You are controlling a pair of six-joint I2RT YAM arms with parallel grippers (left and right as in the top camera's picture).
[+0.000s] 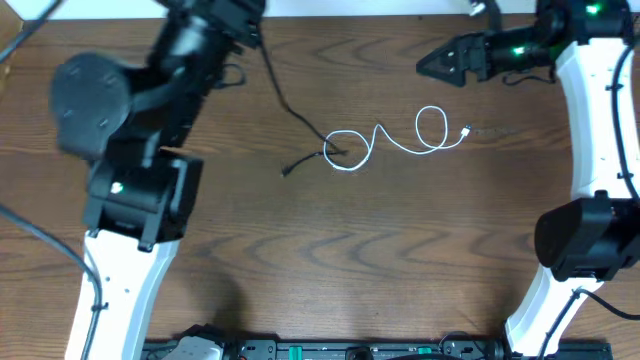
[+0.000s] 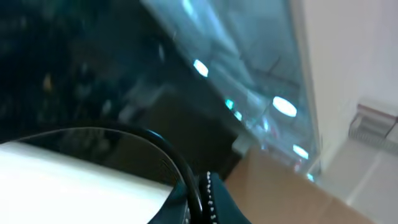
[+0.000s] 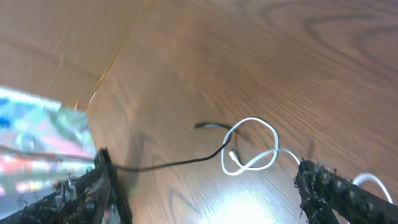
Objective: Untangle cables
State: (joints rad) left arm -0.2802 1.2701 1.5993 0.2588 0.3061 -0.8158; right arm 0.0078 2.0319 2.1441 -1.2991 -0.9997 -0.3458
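The white cable (image 1: 400,140) lies on the wooden table (image 1: 400,260) mid-right, with two loops and a plug (image 1: 467,130) at its right end. The black cable (image 1: 290,105) runs from my left gripper (image 1: 250,30) at the top edge down through the white cable's left loop, and its free end (image 1: 288,171) rests on the table. In the left wrist view the jaws (image 2: 199,202) are shut on the black cable (image 2: 186,180). My right gripper (image 1: 428,65) hovers above and behind the white cable, open and empty. Its wrist view shows spread fingers (image 3: 204,163), the white loops (image 3: 252,155) and the black cable (image 3: 168,165).
The left arm's body (image 1: 130,150) overhangs the table's left side. The right arm's base (image 1: 580,240) stands at the near edge. The table's far edge (image 1: 340,18) runs along the top. A brown cardboard surface (image 3: 37,56) lies beyond the table in the right wrist view.
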